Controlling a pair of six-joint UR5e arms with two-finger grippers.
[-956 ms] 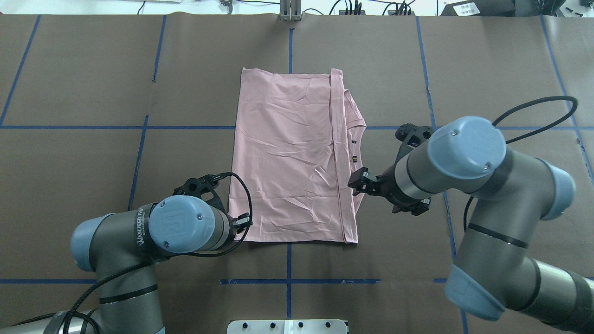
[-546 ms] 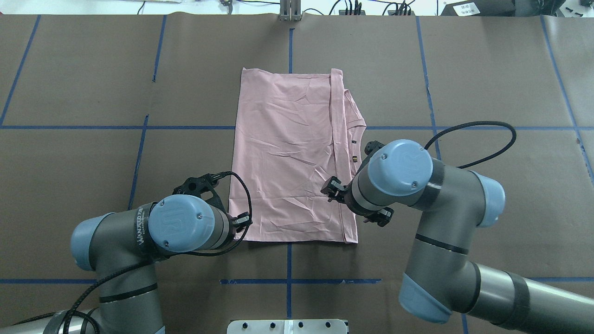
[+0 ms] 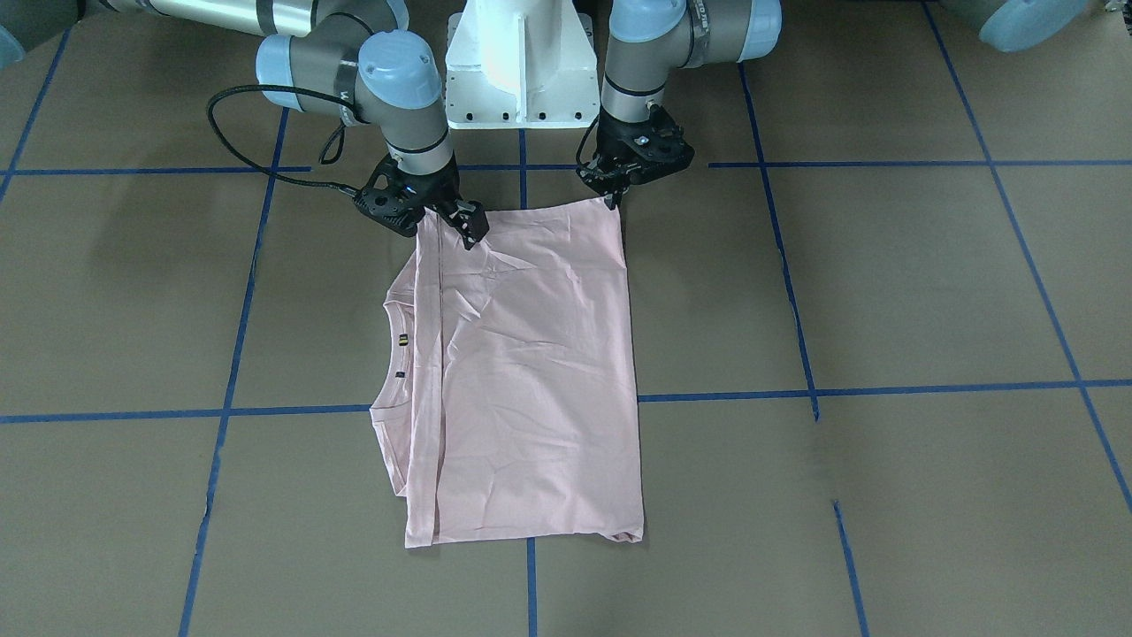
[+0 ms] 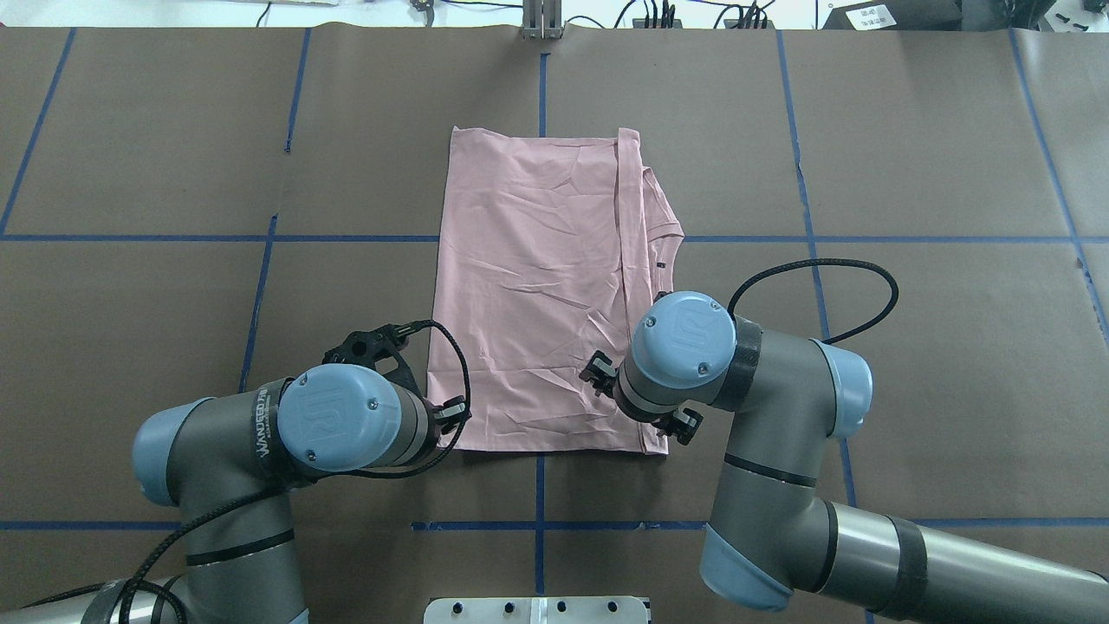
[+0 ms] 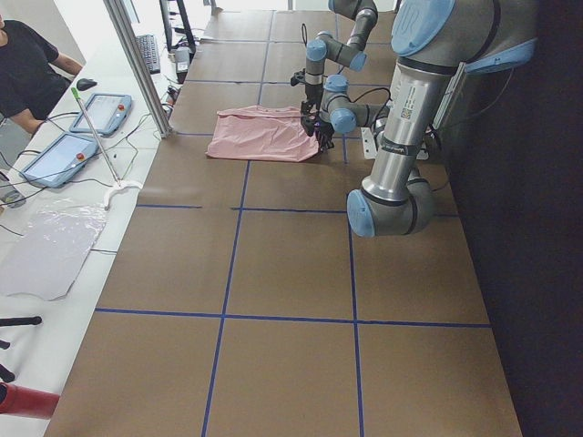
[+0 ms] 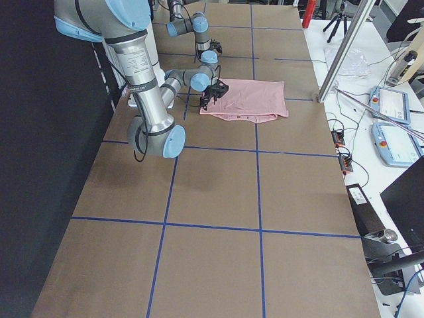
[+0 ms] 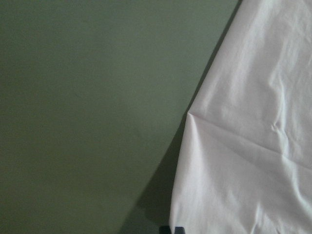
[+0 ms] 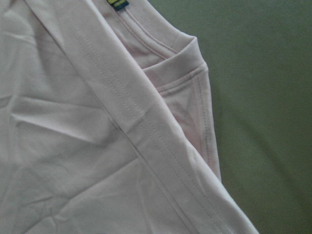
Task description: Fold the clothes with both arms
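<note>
The pale pink T-shirt point(image 4: 537, 286) lies flat, folded into a long rectangle with the collar showing at its right edge; its print is hidden. It also shows in the front view point(image 3: 531, 372). My left gripper point(image 4: 452, 414) sits at the shirt's near left corner, and in the front view point(image 3: 612, 199) its fingers come together on that corner. My right gripper point(image 3: 469, 230) hangs open just over the near right part of the shirt, mostly hidden under its wrist in the overhead view point(image 4: 599, 374). The right wrist view shows the folded edge and collar point(image 8: 185, 83).
The white pedestal base point(image 3: 517, 62) stands on my side of the shirt's near edge. Blue tape lines point(image 4: 346, 238) cross the brown table cover. A metal bracket point(image 4: 541, 22) sits at the far edge. An operator point(image 5: 27, 64) and tablets point(image 5: 100, 114) are beyond the table's far side.
My right arm has swung left and toward the base, from beside the shirt's right edge to over its near right part. My left arm and the shirt have not moved.
</note>
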